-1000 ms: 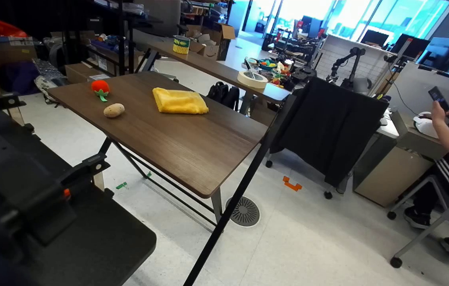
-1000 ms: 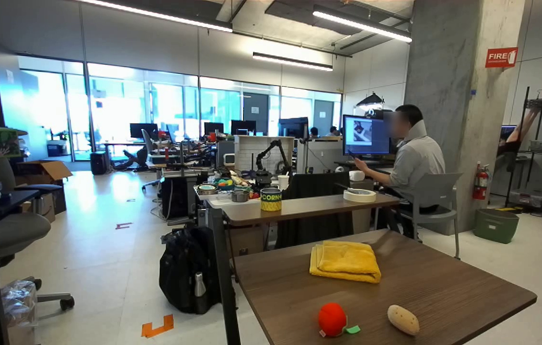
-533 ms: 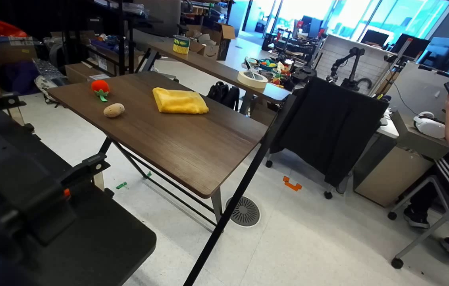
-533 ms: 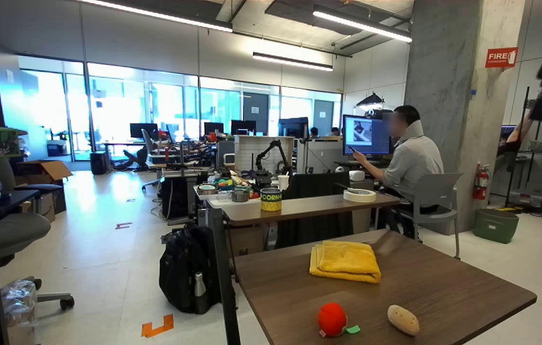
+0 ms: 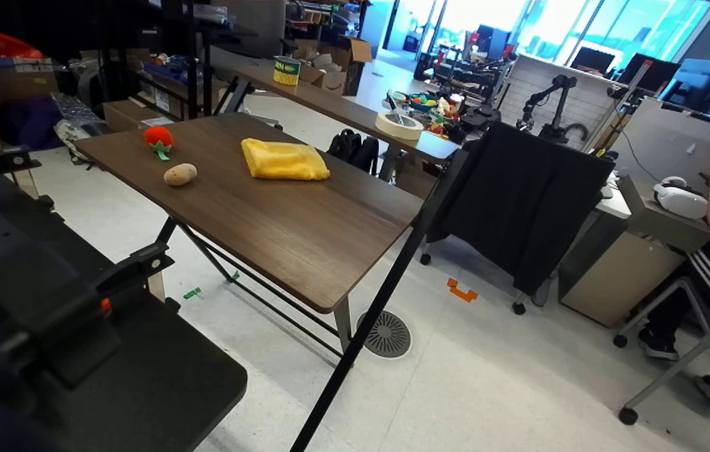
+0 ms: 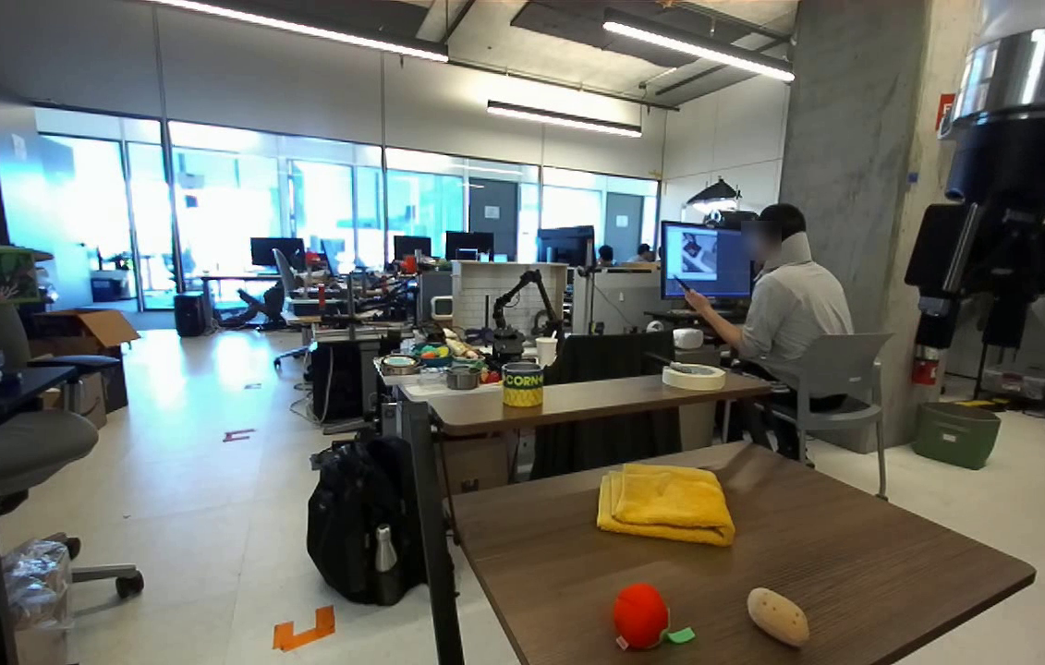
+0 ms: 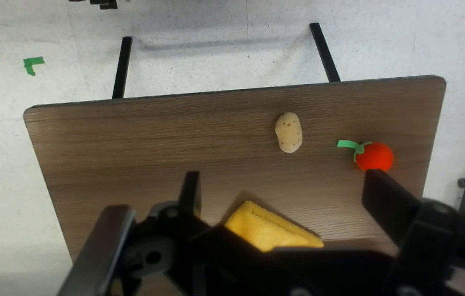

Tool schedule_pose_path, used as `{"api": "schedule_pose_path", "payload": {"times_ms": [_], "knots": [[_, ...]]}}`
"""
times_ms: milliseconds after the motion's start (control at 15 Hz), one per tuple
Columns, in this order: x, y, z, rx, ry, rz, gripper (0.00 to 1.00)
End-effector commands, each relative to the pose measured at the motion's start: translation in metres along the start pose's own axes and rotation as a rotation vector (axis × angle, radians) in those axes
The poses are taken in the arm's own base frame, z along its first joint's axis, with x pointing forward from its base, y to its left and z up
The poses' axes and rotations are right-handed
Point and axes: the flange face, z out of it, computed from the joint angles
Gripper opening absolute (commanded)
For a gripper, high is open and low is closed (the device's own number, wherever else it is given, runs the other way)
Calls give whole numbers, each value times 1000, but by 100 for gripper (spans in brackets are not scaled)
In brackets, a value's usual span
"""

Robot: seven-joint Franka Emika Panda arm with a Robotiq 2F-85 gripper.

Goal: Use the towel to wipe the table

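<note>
The yellow towel (image 5: 284, 160) lies folded on the brown wood-grain table (image 5: 304, 232), seen in both exterior views. In the wrist view the towel (image 7: 269, 230) is partly hidden behind the gripper's body. My gripper (image 7: 283, 176) stands open with its two dark fingers (image 7: 190, 191) wide apart and nothing between them. In an exterior view the gripper (image 6: 967, 337) hangs fingers down at the upper right, high up and clear of the towel (image 6: 667, 503).
On the tabletop are a tan potato-like toy (image 7: 289, 132) and a red tomato-like toy (image 7: 375, 157) with a green stem. A raised shelf (image 6: 587, 397) along the table's rear bears a corn can (image 6: 522, 383) and a tape roll (image 6: 693, 376). A black surface (image 5: 160, 376) stands nearby.
In an exterior view the arm and gripper have come in from the right edge and now hang at the upper right. The towel and toys have not moved. The seated person's arm shifted slightly.
</note>
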Motion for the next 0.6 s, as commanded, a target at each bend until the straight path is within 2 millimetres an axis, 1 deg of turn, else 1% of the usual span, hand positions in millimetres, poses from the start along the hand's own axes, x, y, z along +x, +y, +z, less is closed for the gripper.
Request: {"api": "schedule_pose_path", "payload": {"times_ms": [0, 67, 133, 267, 333, 467, 533], "knots": [[1, 0, -2, 0, 0, 0, 100], [1, 0, -3, 0, 1, 0, 100], [9, 1, 4, -1, 19, 40, 100], [34, 3, 18, 33, -8, 84, 100], [47, 2, 24, 52, -37, 60, 100], [87, 7, 36, 66, -27, 105, 100], [100, 9, 40, 76, -38, 126, 100]]}}
